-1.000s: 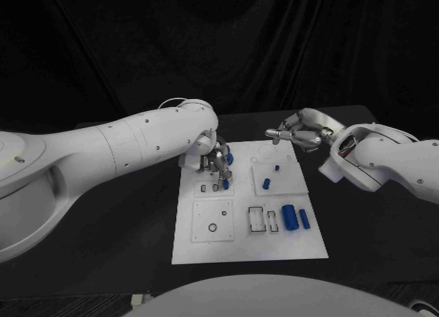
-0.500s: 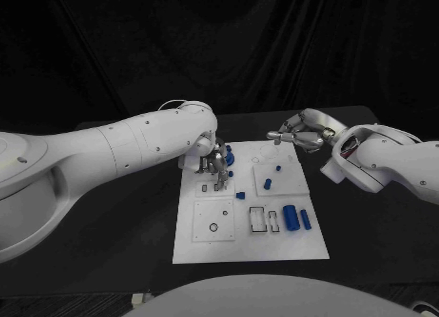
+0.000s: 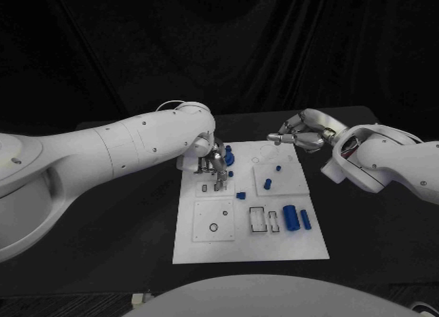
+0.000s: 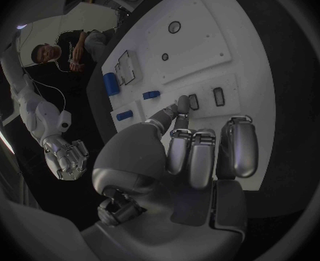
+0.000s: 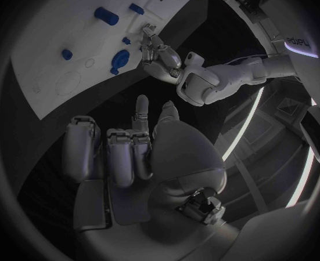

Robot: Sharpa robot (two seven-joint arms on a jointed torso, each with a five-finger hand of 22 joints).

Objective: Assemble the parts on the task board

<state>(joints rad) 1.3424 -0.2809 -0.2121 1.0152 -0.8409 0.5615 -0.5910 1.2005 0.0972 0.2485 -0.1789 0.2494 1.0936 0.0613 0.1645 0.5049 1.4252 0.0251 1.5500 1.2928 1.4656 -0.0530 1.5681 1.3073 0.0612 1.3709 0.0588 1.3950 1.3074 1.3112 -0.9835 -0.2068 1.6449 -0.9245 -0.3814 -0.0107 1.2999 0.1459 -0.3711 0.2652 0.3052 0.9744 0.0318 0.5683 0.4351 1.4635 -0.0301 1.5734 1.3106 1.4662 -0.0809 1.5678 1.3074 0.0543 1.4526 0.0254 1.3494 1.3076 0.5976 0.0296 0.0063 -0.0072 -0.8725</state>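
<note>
The small blue part (image 3: 240,195) now lies loose on the task board (image 3: 249,247), dropped from the left robot hand (image 3: 212,160), which hovers empty above; it needs regrasping. The right robot hand (image 3: 300,137) waits curled, empty

The left robot hand (image 3: 212,160) hides part of the task board (image 3: 249,246)'s far left corner. A blue part (image 3: 229,158) beside those fingers is too small to identify.
</note>
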